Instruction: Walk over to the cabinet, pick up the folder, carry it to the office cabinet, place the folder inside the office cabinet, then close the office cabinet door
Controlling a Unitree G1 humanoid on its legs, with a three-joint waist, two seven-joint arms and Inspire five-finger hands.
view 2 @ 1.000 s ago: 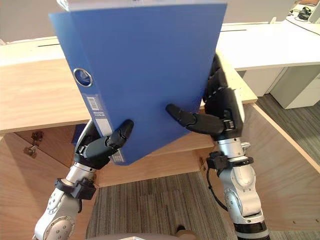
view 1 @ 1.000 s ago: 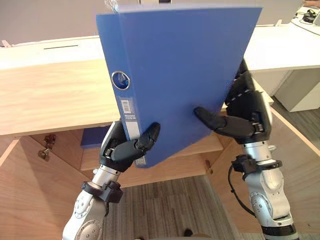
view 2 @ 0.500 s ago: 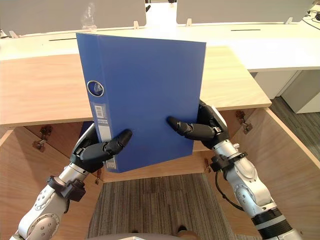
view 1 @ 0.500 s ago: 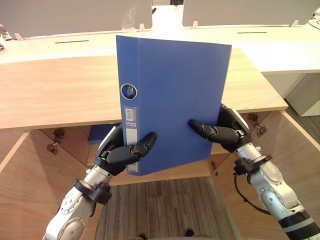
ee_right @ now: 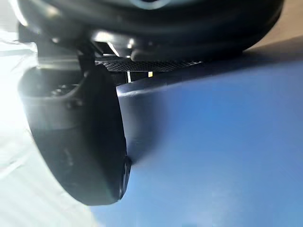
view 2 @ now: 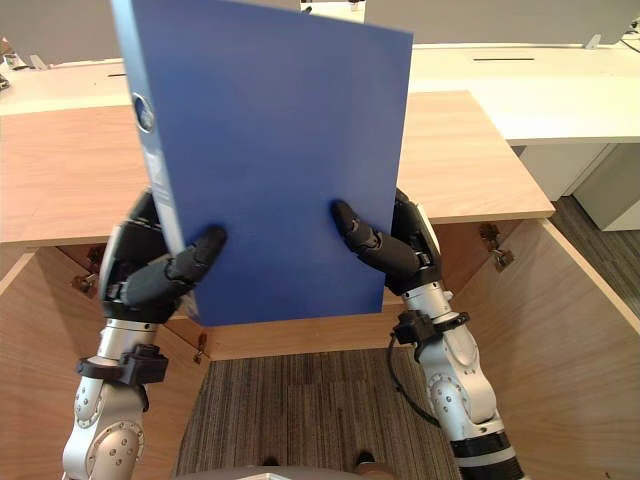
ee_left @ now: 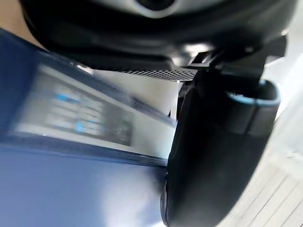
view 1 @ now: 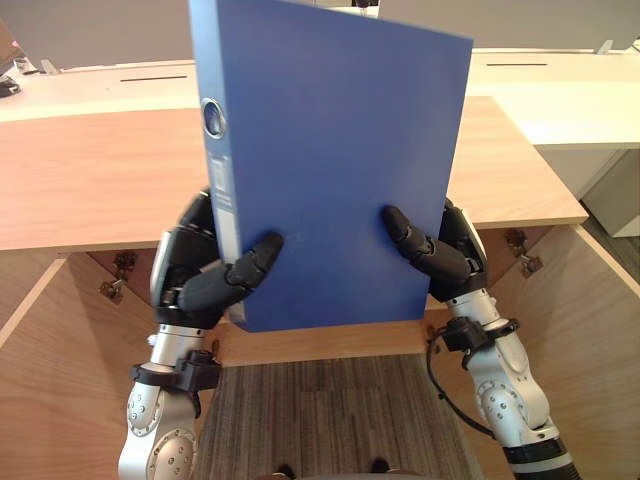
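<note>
Before the open cabinet (view 1: 90, 180), you have one blue folder (view 1: 330, 160), upright, spine leftward, gripped low by left hand (view 1: 195, 280) and right hand (view 1: 445, 255) alike; the cabinet's opening lies below and behind it.

Left robot hand (view 1: 188, 272), right robot hand (view 1: 450, 256) clenched

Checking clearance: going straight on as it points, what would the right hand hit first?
Probably nothing near: the right hand gripping the blue folder points over the wooden cabinet top; depth unclear.

Folder (view 1: 340, 170) blue — cabinet (view 1: 90, 180) wood-toned, floor (view 1: 320, 420) perhaps striped.
</note>
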